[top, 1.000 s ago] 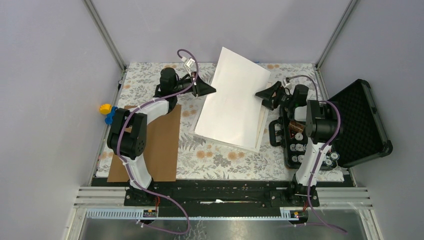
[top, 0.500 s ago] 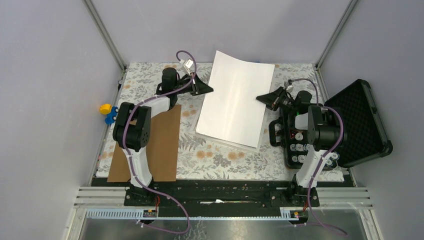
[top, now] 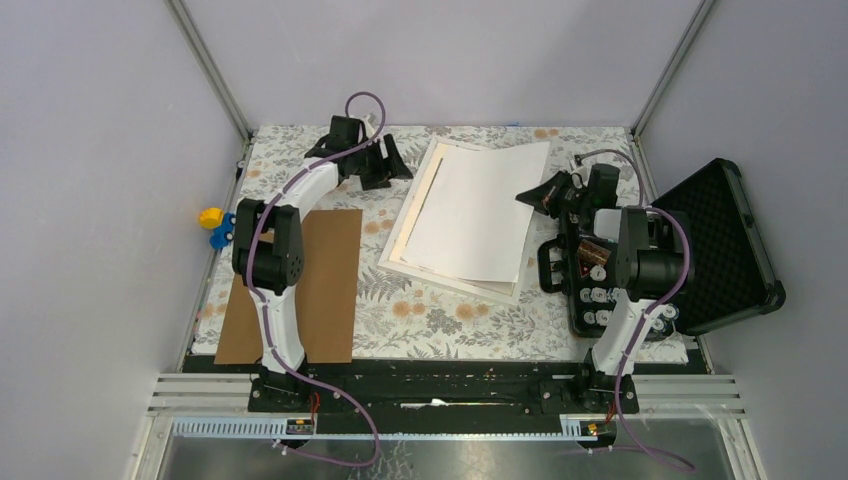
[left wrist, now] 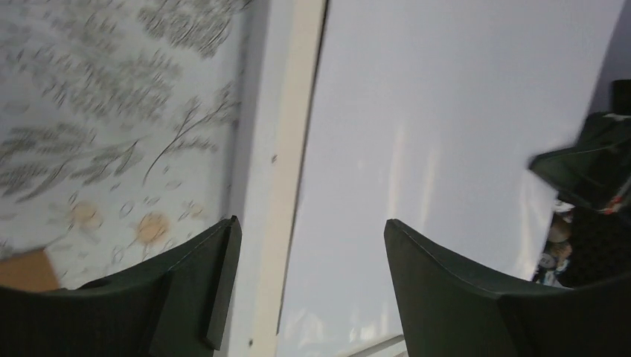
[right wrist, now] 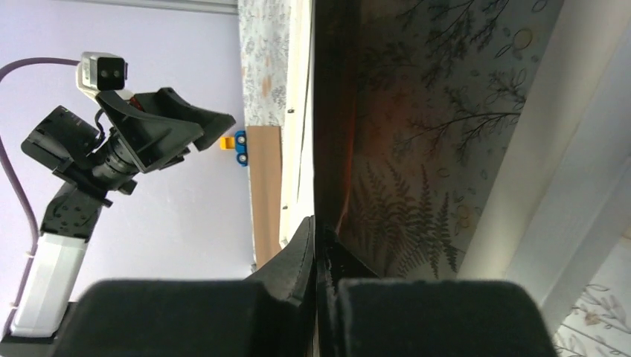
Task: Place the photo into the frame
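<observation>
Right jaws clamp the photo (top: 480, 215) at 3 o'clock, face-down over the frame (left wrist: 257, 149); left jaws open; seating apparently remains.

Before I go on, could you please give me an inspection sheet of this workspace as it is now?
Surface: floral cloth, lying flat.
Job's things: photo, white back up, lies over the frame; its right edge is lifted.
Clutter: brown board on the left; open black case on the right; yellow-and-blue toy at the cloth's left edge.
Hands: left hand open, holding nothing; right hand shut on the photo's edge.
Cables: purple cable along each arm, no snag seen.
Surroundings: grey walls, nothing seen in the way.
</observation>
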`<state>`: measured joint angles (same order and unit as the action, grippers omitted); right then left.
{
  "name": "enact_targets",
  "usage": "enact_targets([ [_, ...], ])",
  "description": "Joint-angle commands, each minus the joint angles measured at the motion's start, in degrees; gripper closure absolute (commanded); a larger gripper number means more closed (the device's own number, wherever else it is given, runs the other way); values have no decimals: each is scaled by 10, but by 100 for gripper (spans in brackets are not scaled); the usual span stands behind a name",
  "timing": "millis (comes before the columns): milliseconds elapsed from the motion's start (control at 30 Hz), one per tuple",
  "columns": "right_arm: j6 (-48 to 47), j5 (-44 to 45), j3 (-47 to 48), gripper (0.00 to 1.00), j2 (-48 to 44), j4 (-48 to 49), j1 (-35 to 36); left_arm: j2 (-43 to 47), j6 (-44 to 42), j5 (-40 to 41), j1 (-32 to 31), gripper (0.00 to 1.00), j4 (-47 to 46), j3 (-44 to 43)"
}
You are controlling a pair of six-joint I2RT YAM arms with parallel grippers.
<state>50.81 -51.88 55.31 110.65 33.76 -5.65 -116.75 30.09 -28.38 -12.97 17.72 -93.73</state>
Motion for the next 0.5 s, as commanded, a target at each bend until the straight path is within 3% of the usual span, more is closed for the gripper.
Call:
enact_targets([
  [0, -90, 20, 55, 100, 13, -129, 0, 10, -43, 68, 5, 23, 124, -2],
  [167, -86, -1, 67, 100, 33, -106, 10, 14, -64, 62, 3, 21, 124, 33],
  [467, -69, -10, -6, 100, -18, 38, 23, -30, -40, 47, 3, 23, 89, 57],
])
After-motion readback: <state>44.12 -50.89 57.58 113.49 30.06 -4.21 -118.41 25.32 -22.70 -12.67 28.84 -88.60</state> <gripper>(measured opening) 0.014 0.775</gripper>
